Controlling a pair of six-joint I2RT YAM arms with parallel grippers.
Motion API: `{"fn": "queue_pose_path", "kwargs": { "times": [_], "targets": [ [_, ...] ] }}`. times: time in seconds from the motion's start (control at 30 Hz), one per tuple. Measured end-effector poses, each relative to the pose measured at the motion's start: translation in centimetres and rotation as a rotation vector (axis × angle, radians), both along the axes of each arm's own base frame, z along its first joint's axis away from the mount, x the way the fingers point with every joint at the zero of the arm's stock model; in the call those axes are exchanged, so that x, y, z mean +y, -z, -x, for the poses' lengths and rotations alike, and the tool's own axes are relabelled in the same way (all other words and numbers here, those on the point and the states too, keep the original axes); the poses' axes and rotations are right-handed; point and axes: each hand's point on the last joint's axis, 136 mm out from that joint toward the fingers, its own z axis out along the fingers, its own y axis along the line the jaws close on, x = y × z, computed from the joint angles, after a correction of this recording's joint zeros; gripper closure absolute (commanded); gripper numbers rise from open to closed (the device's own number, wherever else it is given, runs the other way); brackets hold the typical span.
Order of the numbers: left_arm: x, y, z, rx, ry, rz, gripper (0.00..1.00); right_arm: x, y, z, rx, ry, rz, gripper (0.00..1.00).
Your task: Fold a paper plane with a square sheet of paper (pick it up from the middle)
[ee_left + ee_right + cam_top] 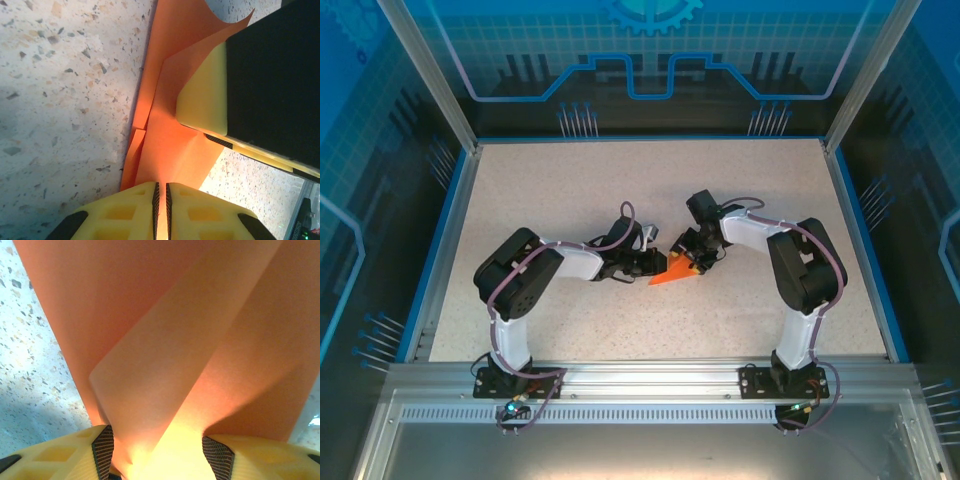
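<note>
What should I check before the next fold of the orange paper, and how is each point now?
1. Grip of the left gripper on the paper: ok, closed on its edge.
2. Grip of the right gripper: cannot tell; jaws apart, paper between them.
3. Paper near the middle of the table: ok.
4. Paper lying flat: not ok; one corner curls up.
5. Plane finished: not ok; only a loose pointed fold.

Bright orange thin folded paper is shown against a beige tabletop flecked grey and brown; beside the paper, yellow plastic fingers are lined with black ribbing.
</note>
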Motion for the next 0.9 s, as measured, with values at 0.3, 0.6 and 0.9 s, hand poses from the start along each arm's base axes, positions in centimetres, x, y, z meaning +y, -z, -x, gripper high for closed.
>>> {"fn": "queue_pose_path", "kwargs": {
  "times": [0.3,0.6,0.9],
  "targets": [
    [0.2,0.2,0.0,0.010,-0.005,-0.014,0.84,0.0,0.0,0.0,0.006,-0.001,0.003,0.40],
    [0.3,-2.9,-0.6,-0.060,-0.031,0.012,0.81,0.2,0.1,-0.1,0.017,-0.011,0.015,0.36],
    [-0.3,-3.8,-0.4,-0.074,-0.007,0.061,0.81,0.2,0.2,-0.1,0.027,-0.010,0.022,0.36]
  ]
}}
